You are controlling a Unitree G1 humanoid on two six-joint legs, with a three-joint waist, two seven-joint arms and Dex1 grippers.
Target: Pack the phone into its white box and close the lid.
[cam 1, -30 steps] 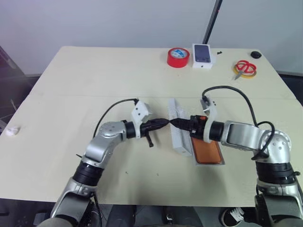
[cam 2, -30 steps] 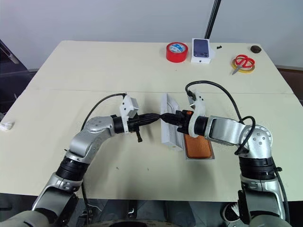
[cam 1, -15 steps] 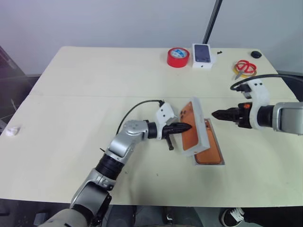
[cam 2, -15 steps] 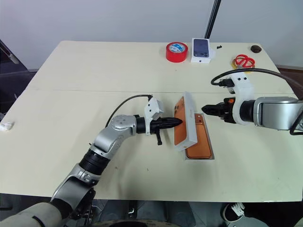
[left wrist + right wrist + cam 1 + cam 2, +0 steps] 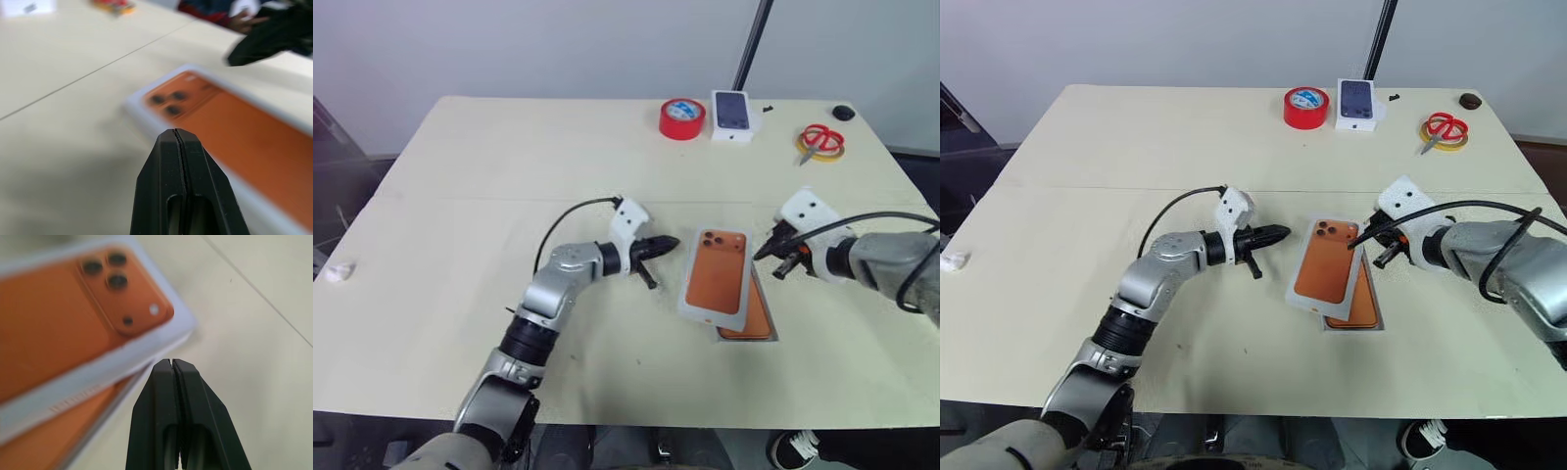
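The white box (image 5: 771,337) lies on the table in front of me, with the orange phone (image 5: 762,315) inside and showing at its near right side. The lid (image 5: 718,279), white-rimmed with an orange phone back pictured on top, lies flat and askew over the box, overhanging it to the left. Left of the lid, my left gripper (image 5: 674,241) is shut and empty, its tip a short way from the lid's far left corner. My right gripper (image 5: 759,255) is also shut and empty, just right of the lid's far right corner. The right wrist view has the lid (image 5: 58,318) above the phone (image 5: 73,431).
At the table's far edge stand a red tape roll (image 5: 681,118), a small white box with a dark phone picture (image 5: 732,115), red-handled scissors on a yellow ring (image 5: 820,143) and a small black object (image 5: 843,113). A white scrap (image 5: 339,269) lies far left.
The lid went from standing on edge between both grippers to lying flat and askew on the box. My right gripper drew away to the right and shut. The left pushed forward, then drew back.
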